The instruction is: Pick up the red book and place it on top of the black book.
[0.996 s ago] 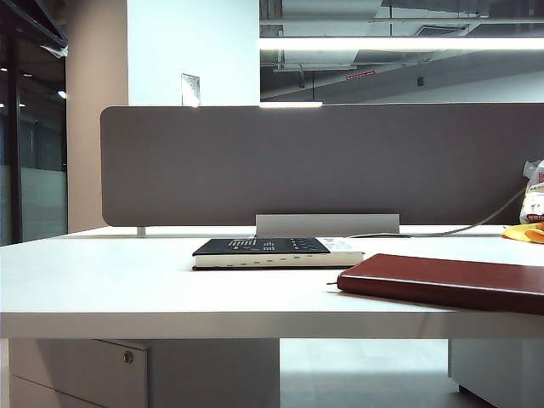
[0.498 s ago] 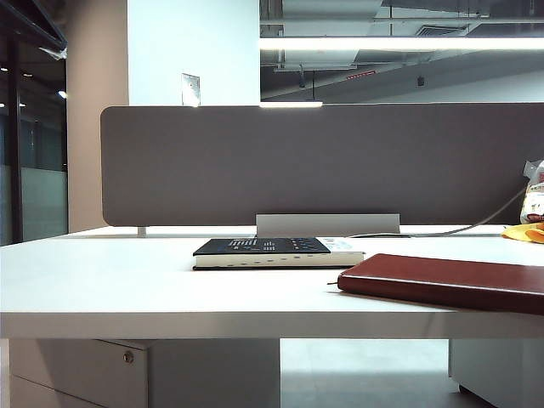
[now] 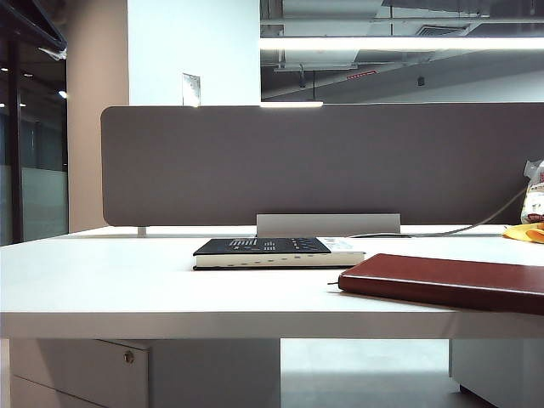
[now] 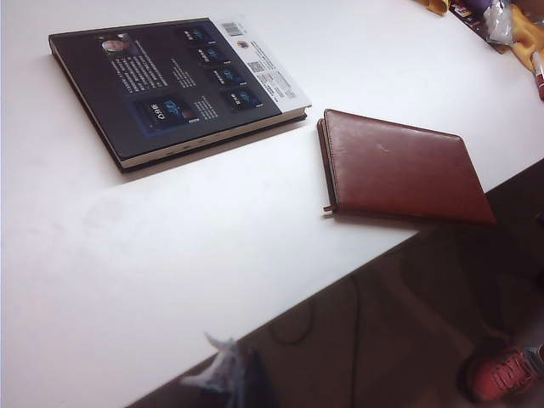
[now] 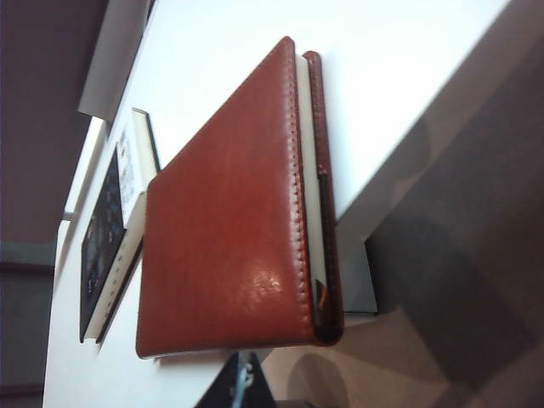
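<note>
1. Jaws of the right gripper [image 5: 240,384] are together and hold nothing; only a dark tip shows in the right wrist view, low beside the near end of the red book [image 5: 229,221]. Of the left gripper [image 4: 225,367] only a blurred pale sliver shows, but its jaws are shut on nothing. It hangs off the near edge, well apart from both books.
2. Nothing on the surface [image 3: 127,280] has shifted over the past second in the exterior view. Both books lie exactly as before, and only the left arm enters that view.
3. For the task, this reads as the very start: no pick-up has begun, and the right jaws would have to part before they could take the cover.
4. A grey divider panel [image 3: 323,161] closes off the back of the white surface. Behind it are a pale pillar and an open ceiling with a long strip light [image 3: 399,42].
5. The black book [image 3: 268,248] lies flat near the middle, toward the divider.
6. The red book lies flat and closed, just beside the black one but apart from it. It sits at the near right edge, and one corner seems to overhang.
7. Something yellow [image 3: 525,231] sits at the far right.
</note>
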### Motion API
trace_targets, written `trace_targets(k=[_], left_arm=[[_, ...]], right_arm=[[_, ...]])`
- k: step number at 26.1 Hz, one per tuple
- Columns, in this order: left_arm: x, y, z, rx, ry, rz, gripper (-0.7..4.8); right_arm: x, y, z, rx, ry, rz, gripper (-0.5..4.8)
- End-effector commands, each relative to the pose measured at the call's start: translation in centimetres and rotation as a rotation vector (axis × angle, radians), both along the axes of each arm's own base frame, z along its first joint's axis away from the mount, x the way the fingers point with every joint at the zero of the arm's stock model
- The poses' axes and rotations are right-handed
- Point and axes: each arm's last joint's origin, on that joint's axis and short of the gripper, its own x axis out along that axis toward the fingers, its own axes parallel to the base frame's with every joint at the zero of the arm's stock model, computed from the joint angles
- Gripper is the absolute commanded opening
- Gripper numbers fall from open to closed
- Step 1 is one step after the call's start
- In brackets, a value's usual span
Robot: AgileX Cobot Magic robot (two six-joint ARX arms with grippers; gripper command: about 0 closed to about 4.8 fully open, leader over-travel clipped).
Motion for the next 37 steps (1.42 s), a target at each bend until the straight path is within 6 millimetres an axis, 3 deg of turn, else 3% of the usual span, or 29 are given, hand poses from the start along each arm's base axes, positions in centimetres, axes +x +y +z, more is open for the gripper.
trace_targets(k=[1, 15, 17, 18, 20, 27, 31, 37], left_arm=[[0.0, 0.0, 0.3, 0.001, -0.015, -0.002, -0.05], [0.0, 0.0, 0.3, 0.001, -0.015, -0.002, -0.05], [0.0, 0.0, 0.3, 0.001, -0.015, -0.002, -0.05], [0.0, 0.0, 0.3, 0.001, -0.015, -0.002, -0.05], [0.0, 0.0, 0.2, 0.001, -0.014, -0.002, -0.05], [0.0, 0.0, 0.2, 0.0, -0.013, -0.003, -0.05], [0.0, 0.0, 0.2, 0.0, -0.013, -0.003, -0.05], [0.0, 0.0, 0.2, 0.001, -0.013, -0.002, -0.05]], right_arm=[[0.3, 0.0, -0.1, 0.02, 0.015, 0.001, -0.08], [1.8, 0.4, -1.2, 0.131, 0.123, 0.037, -0.01], [1.9, 0.4, -1.4, 0.139, 0.143, 0.037, 0.47], [2.0, 0.4, -1.7, 0.159, 0.172, 0.037, 1.35], [2.2, 0.5, -2.0, 0.168, 0.192, 0.049, 1.82], [2.4, 0.4, -2.0, 0.154, 0.175, 0.031, 1.87], [2.5, 0.4, -2.3, 0.15, 0.202, 0.023, 2.79], [3.2, 0.6, -2.6, 0.152, 0.185, 0.069, 2.79]])
